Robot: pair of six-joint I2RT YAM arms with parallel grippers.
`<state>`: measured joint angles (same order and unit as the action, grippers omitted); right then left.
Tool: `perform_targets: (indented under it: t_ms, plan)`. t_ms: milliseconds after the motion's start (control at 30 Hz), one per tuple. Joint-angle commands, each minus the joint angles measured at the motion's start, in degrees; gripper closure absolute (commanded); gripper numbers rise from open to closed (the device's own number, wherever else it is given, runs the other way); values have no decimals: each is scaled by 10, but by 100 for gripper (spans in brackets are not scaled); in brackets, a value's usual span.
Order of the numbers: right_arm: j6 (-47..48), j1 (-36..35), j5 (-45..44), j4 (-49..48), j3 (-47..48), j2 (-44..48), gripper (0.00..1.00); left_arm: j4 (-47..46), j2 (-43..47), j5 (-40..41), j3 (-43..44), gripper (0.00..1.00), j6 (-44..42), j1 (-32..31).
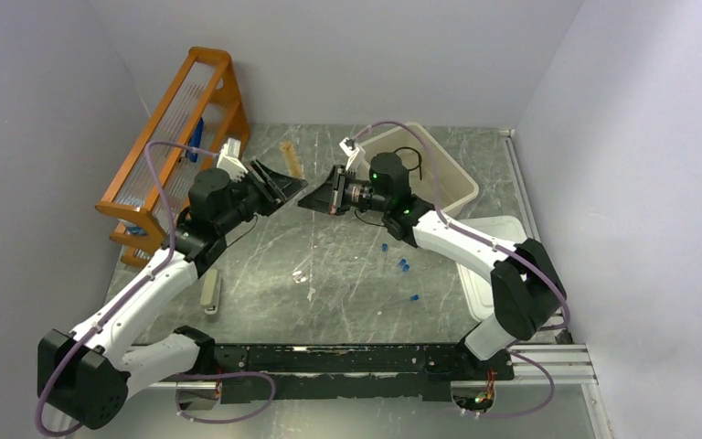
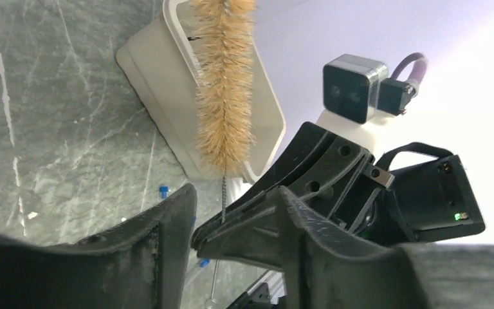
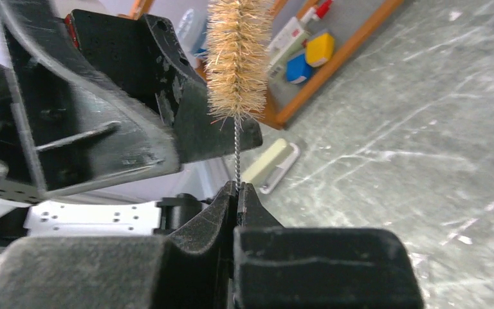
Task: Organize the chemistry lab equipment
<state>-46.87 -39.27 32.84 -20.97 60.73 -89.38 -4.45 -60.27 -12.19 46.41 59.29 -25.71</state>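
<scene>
A test-tube brush with tan bristles [image 3: 237, 58] and a twisted wire stem stands upright above mid-table [image 1: 290, 157]. My right gripper [image 3: 237, 188] is shut on the stem just below the bristles. My left gripper [image 2: 231, 225] is open, and the right gripper's fingertips [image 2: 196, 241] and the stem sit between its jaws. The bristles [image 2: 225, 90] rise above both. Small blue-capped pieces [image 1: 403, 265] and thin clear tubes [image 1: 303, 272] lie on the table. A black wire ring [image 1: 409, 157] lies in the beige bin [image 1: 448, 178].
The orange wooden rack [image 1: 169, 137] stands at the back left. A beige flat item [image 1: 210, 291] lies near the left arm. A white tray [image 1: 503, 238] sits by the right arm. The bin also shows in the left wrist view [image 2: 167, 96].
</scene>
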Motion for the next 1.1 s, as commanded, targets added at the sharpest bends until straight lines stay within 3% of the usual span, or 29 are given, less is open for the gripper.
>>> perform_targets:
  t_ms: [0,133,433,633,833,1067]
  plan:
    - [94,13,-31,74,33,38,100,11,16,-8,29,37,-51,-3]
    - [174,59,-34,130,44,76,100,62,20,0,58,24,-113,-3]
    - [349,207,-54,293,94,130,100,154,27,47,106,24,-277,-3]
    - [487,214,-131,341,75,131,100,172,35,92,94,25,-349,-3]
    - [538,224,-223,408,102,67,100,155,24,84,65,25,-375,-3]
    - [581,228,-230,469,131,-17,100,129,10,94,30,25,-381,-3]
